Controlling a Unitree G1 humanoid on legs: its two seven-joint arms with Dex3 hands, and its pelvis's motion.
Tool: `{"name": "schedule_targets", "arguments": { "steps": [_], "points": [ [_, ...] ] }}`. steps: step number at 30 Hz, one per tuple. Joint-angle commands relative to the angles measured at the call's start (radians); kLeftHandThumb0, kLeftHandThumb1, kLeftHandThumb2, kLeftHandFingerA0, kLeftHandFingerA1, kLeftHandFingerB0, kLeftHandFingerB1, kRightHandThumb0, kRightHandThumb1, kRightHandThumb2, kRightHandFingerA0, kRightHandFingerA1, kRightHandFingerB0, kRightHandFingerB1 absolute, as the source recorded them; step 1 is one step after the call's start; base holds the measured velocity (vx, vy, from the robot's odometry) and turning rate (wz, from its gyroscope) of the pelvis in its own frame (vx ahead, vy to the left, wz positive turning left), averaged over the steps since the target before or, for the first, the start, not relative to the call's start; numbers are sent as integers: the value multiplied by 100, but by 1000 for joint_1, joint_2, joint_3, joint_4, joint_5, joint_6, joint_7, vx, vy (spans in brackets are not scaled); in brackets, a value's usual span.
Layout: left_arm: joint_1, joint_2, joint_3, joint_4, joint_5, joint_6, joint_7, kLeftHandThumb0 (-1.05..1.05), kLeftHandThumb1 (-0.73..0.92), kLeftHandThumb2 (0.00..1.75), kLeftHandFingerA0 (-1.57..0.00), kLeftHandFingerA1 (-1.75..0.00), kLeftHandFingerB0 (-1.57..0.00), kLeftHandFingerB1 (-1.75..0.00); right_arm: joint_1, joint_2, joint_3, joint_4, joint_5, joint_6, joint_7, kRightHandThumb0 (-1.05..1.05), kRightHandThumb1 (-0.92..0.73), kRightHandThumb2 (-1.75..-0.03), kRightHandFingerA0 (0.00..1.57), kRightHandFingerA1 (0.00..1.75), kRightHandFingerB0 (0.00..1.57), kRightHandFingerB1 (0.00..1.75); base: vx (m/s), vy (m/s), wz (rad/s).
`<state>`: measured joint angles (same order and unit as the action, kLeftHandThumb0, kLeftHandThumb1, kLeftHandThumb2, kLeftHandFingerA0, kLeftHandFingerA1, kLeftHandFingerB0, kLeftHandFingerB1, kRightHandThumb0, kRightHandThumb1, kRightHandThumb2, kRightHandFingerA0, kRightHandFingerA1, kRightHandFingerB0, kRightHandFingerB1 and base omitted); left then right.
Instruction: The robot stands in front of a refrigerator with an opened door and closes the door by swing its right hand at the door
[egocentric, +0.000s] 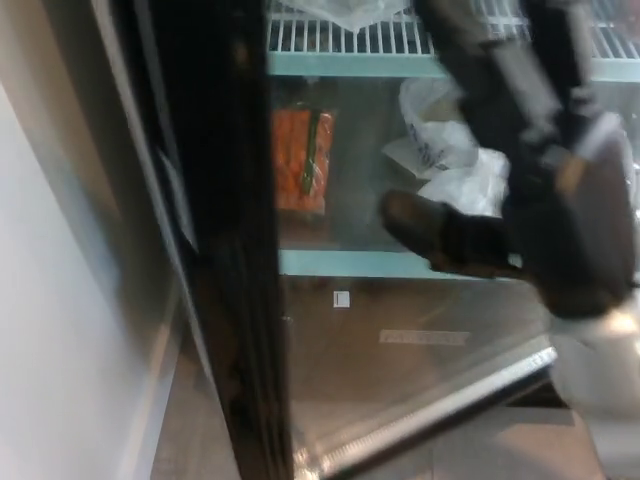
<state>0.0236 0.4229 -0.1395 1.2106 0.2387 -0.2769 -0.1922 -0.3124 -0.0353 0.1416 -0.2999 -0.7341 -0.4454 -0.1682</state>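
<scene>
Door: the refrigerator's glass door with a black frame (225, 300) fills most of the view, its dark edge running down the left and its metal bottom rail slanting across the lower right.
Progress: the shelves show through the pane, so the door looks swung most of the way across; whether it has sealed cannot be told.
Right hand: the robot's black right hand (440, 235) reaches in from the right, against or just in front of the glass; blur hides whether its fingers are open or closed.
Left hand: not in view.
Upper shelf: a white wire rack (340, 38) holds a pale bag at the top edge.
Lower shelf: an orange packet with a green stripe (303, 160) stands left; crumpled white plastic bags (440, 150) lie beside it.
Left: a pale wall (50, 330).
</scene>
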Motion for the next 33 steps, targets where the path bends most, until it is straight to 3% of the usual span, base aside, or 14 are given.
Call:
{"name": "schedule_targets", "arguments": {
  "steps": [1,3,8,17,19,20,26,29,30,31,32,33],
  "points": [
    [6,30,7,2,0,-10,-4,-60,86,66,-30,-32,-24,-29,-398,-124,200,849,-357,357,75,-70,-88,-68,3,20,9,23,0,0,0],
    [1,31,4,3,4,-16,-5,-60,86,66,-30,-32,-24,-29,-479,-131,221,983,-350,394,71,-68,-89,-69,3,19,9,23,0,0,0],
    [-3,36,0,7,10,-17,-1,-60,86,66,-31,-32,-25,-30,-529,-140,241,1076,-328,406,52,-72,-90,-69,6,20,11,23,0,0,0],
    [8,34,1,8,6,-20,-11,-60,85,66,-31,-32,-25,-30,-506,-165,277,1089,-292,387,34,-70,-89,-69,5,19,12,23,0,0,0],
    [5,32,6,13,0,-16,-18,-59,86,66,-30,-32,-25,-30,-499,-173,287,1099,-285,383,9,-74,-81,-72,6,19,13,24,0,0,0],
    [4,33,6,13,0,-18,-20,-59,86,66,-31,-32,-26,-30,-497,-177,290,1096,-280,383,12,-76,-72,-104,0,24,15,32,0,0,0],
    [-7,34,1,15,6,-13,-20,-60,86,66,-31,-32,-25,-30,-454,-224,331,1059,-264,355,-30,-75,-72,-105,0,28,15,36,0,0,0],
    [-10,37,-2,10,10,-16,-17,-59,86,66,-32,-32,-26,-30,-406,-254,348,1013,-250,348,-42,-73,-71,-105,0,27,15,35,0,0,0],
    [-10,37,-4,7,11,-17,-18,-59,86,66,-33,-32,-26,-30,-375,-263,345,989,-239,341,-36,-69,-89,-69,3,18,10,23,0,0,0],
    [-9,38,-5,5,13,-17,-19,-59,86,66,-33,-32,-26,-30,-340,-273,341,960,-223,334,-27,-69,-89,-69,3,18,10,23,0,0,0],
    [-9,40,-6,3,14,-17,-18,-59,86,66,-32,-32,-26,-30,-298,-282,333,930,-205,323,-23,-75,-72,-104,0,25,14,33,0,0,0],
    [-9,41,-7,3,14,-16,-17,-59,86,66,-32,-32,-26,-30,-271,-288,328,910,-192,317,-20,-75,-72,-104,0,25,14,33,0,0,0]
  ]
}}
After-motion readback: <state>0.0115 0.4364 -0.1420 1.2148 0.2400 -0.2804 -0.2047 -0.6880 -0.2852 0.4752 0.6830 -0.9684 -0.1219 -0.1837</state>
